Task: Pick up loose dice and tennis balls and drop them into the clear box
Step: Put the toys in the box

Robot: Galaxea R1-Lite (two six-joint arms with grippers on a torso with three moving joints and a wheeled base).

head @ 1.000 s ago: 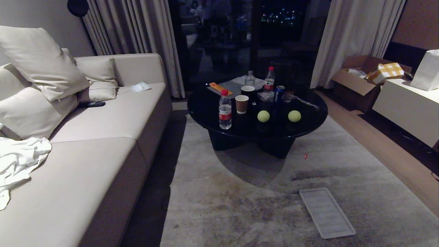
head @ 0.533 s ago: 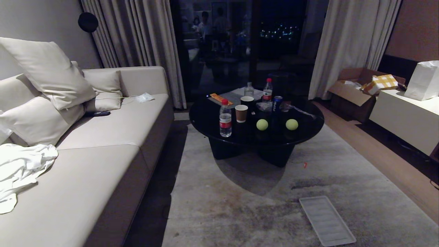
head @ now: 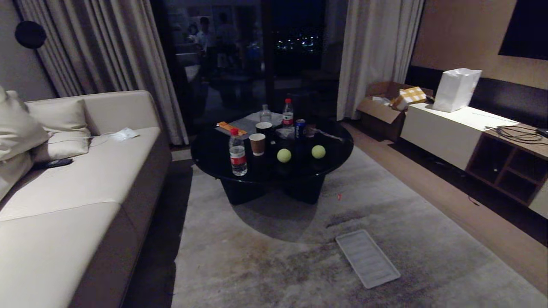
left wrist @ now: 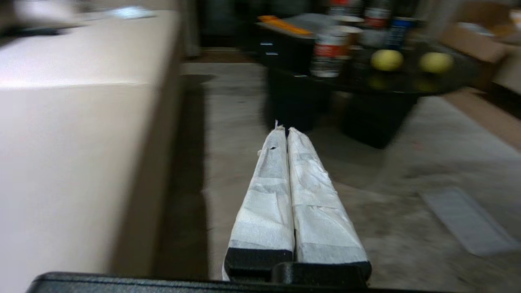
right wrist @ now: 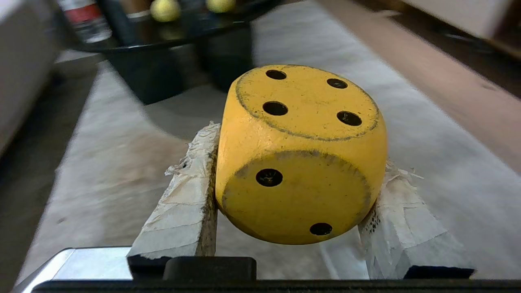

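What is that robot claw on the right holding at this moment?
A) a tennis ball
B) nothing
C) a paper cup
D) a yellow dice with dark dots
D: in the right wrist view, the right gripper has its taped fingers pressed on both sides of the yellow dice.

a yellow die (right wrist: 301, 154) with black dots sits between the white-taped fingers (right wrist: 183, 203) of the right gripper (right wrist: 299, 156). beyond the fingertips, two yellow-green tennis balls (head: 284, 155) lie on a glossy black table (head: 214, 149), beside a red-capped, red-labelled bottle (head: 238, 153) and a brown cup (head: 257, 144). a pale ribbed lid (head: 367, 258) lies on the mottled grey rug (head: 265, 265); the sofa (head: 77, 188) is beige.
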